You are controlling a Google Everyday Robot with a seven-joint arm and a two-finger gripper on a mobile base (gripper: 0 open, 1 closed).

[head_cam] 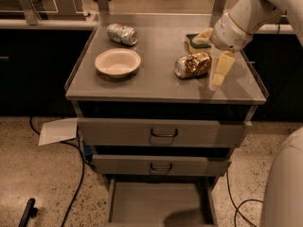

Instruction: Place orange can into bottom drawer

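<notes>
Since the bottom drawer is already pulled out at the foot of the cabinet, w/ its flat grey floor bare and facing up, the drop spot looks ready; the two upper drawers are shut, so nothing overhangs it from above. What's left, as I judge it, is the pick. The orange can lies on its side on the cabinet top, right of centre, silver end toward the left, not yet lifted and well apart from the drawer below. The gripper hangs at the can's right end, arm coming in from the upper right; its two pale fingers are spread wide, one reaching back over the green sponge behind the can, the other pointing down toward the front-right of the top, so it's released and grasping nothing. Can sits just left of and partly btwn those fingers, close to them; can't tell if either one touches it. Probably the spread is there to straddle the can's width, approx. across its long axis. A cream bowl and a silver can sit on the left half, well clear of the gripper, so no crowding on that side; the sponge is the one thing close enough to get nudged.
</notes>
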